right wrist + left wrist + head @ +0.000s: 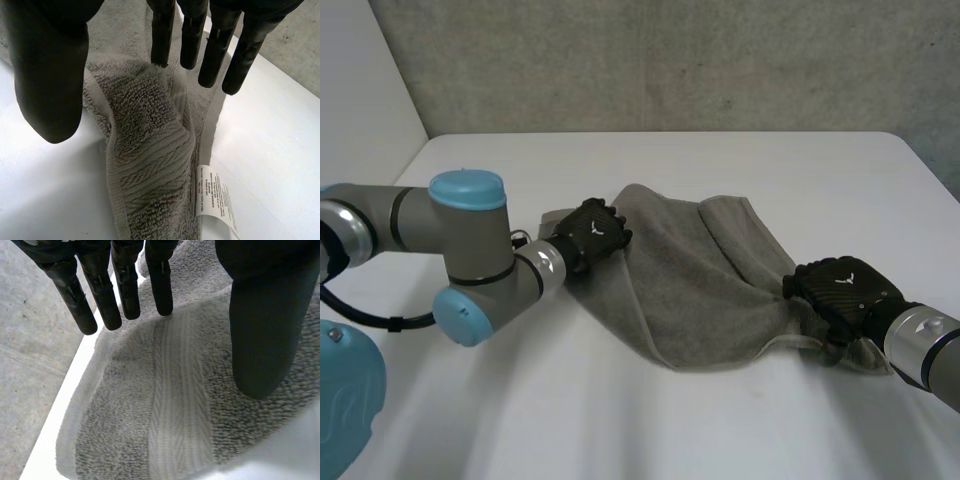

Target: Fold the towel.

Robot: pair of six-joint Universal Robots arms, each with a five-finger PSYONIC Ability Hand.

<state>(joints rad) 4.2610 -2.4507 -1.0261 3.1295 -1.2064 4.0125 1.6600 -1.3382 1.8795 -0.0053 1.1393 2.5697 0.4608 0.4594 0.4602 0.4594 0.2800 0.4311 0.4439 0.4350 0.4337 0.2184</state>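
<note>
A grey towel (pixel 700 290) lies rumpled across the middle of the white table, running from the back left to the front right. My left hand (pixel 592 235) rests over its left end. In the left wrist view the fingers (pixel 125 285) and thumb are straight and hover above the towel's woven band (pixel 175 405), gripping nothing. My right hand (pixel 840 290) sits over the bunched right end. Its fingers (pixel 190 40) are straight with the thumb spread apart above a crumpled towel corner (pixel 150 165), where a white care label (pixel 212 195) sticks out.
My left arm (pixel 470 260) bends across the table's (pixel 620 420) left side. A grey wall (pixel 670 60) stands behind the table's far edge. Beyond the left fingertips, the table edge (pixel 70 385) drops off to a grey floor (pixel 35 340).
</note>
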